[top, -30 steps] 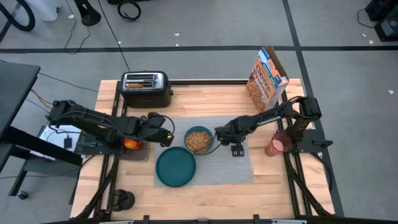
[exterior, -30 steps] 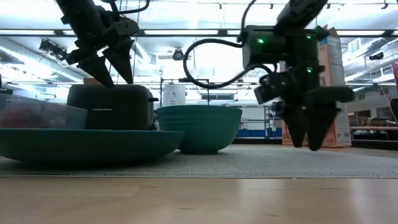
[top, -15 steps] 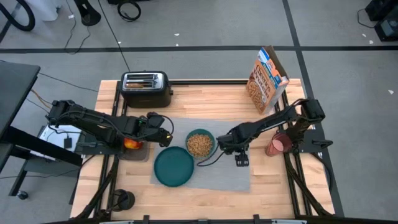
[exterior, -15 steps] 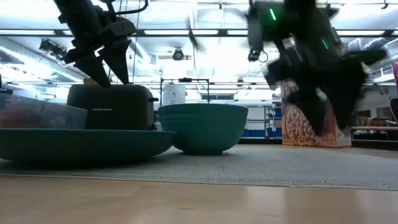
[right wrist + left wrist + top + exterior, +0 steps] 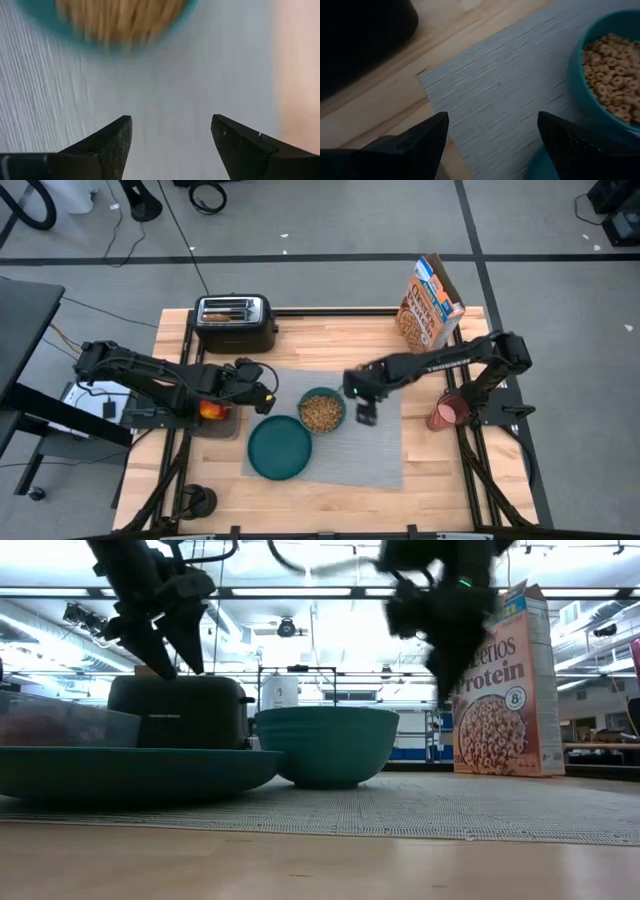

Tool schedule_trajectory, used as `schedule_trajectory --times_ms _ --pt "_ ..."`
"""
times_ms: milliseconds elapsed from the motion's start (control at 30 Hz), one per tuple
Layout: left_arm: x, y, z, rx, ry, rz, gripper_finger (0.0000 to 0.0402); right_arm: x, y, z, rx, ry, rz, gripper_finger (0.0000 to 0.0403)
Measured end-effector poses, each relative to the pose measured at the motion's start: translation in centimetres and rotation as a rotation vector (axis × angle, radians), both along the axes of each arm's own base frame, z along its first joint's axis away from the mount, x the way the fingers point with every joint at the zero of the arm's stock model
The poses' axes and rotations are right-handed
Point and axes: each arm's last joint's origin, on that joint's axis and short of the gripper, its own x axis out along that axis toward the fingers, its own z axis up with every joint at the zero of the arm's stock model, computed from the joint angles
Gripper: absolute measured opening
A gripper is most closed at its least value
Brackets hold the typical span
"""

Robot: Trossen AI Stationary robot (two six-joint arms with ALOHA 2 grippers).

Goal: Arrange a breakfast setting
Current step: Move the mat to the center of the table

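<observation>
My mat [image 5: 345, 435] holds the plate [image 5: 280, 448] at seven o'clock and the cereal-filled bowl [image 5: 321, 411] centre; the cup [image 5: 447, 413] waits at three. Both my grippers [image 5: 366, 414] [image 5: 262, 397] hang released, empty.

A: Any writing you can read?
B: On the cereal box [image 5: 498, 680], standing at about two o'clock on the table [image 5: 300, 340]. Its front reads "...erios", cut off at the start, then "Protein", with an "8" in a small circle.
A: Anything else?
B: "TROSSEN", on my right arm.
</observation>
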Motion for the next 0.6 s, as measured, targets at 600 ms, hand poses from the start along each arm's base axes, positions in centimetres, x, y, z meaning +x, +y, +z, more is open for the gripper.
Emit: schedule_trajectory --times_ms 600 --pt "-0.9 0.0 1.0 -0.007 -0.044 0.004 0.0314 -5.6 0.7 -8.6 -0.007 0.194 0.113 0.0274"
